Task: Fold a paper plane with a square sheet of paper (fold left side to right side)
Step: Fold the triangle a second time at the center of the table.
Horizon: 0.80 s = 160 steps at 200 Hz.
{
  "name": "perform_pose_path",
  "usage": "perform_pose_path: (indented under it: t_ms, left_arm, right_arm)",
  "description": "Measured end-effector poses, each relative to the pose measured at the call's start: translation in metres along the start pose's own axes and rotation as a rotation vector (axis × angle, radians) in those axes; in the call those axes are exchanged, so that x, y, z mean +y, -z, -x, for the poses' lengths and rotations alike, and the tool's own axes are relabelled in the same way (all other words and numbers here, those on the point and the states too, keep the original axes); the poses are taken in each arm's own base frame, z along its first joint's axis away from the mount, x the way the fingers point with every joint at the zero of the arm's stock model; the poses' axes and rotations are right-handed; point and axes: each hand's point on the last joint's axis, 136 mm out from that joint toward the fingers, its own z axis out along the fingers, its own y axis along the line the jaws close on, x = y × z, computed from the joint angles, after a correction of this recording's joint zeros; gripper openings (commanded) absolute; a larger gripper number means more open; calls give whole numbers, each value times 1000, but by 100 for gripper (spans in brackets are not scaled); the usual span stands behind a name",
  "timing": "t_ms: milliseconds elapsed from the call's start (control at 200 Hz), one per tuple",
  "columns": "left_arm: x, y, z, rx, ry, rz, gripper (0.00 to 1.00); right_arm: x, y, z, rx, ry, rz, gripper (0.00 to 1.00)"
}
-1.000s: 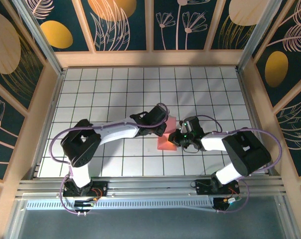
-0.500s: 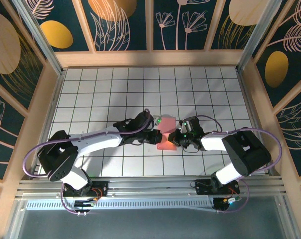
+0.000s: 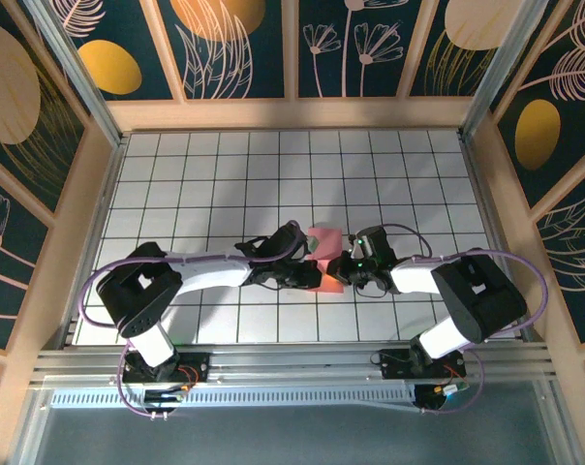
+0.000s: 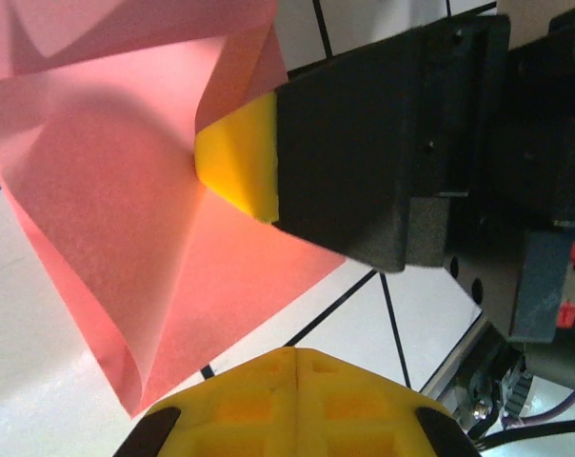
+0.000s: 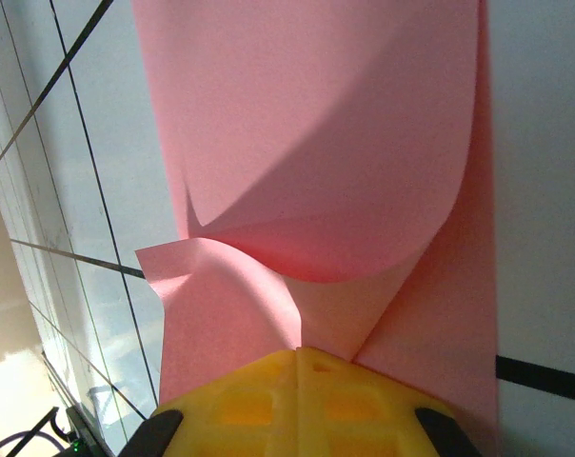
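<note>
White grid tiles cover the table (image 3: 205,174), boxed in by a wooden frame and dark floral panels (image 3: 244,58), and the work sits just right of the middle, toward the near edge. At the bottom of its own wrist view, the left gripper (image 4: 287,381) has its jaws brought together. A rolled-over edge of the square sheet of paper (image 4: 107,219) stops short of its yellow pad, with bare tile showing between them, so the paper is not pinched there. Across from it, the right gripper (image 5: 297,381) is clamped on the paper. Seen from the left wrist, its yellow fingertip (image 4: 236,164) bites into a pleat where several creases meet. The salmon-pink paper lies between the two grippers, already creased, with one flap curling up off the tiles and the rest lying low. The step in hand looks like carrying the left side over to the right. To do it well, the right gripper should serve as a steady anchor while the left lifts its edge in a low arc. The left edge ought to meet the right edge squarely before anything is pressed flat. Paper this thin will likely buckle or tear if the two grippers pull against each other, so a little slack is wise.
</note>
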Motion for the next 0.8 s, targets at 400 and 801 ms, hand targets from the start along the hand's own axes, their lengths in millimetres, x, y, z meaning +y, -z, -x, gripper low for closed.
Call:
perform_pose_path:
  t_ms: [400,801]
  left_arm:
    - [13,-16,6,4,10,60,0]
    - [21,-21,7,1,2,91,0]
  right_arm:
    - [0,0,0,0,1,0,0]
    - [0,0,0,0,2,-1,0]
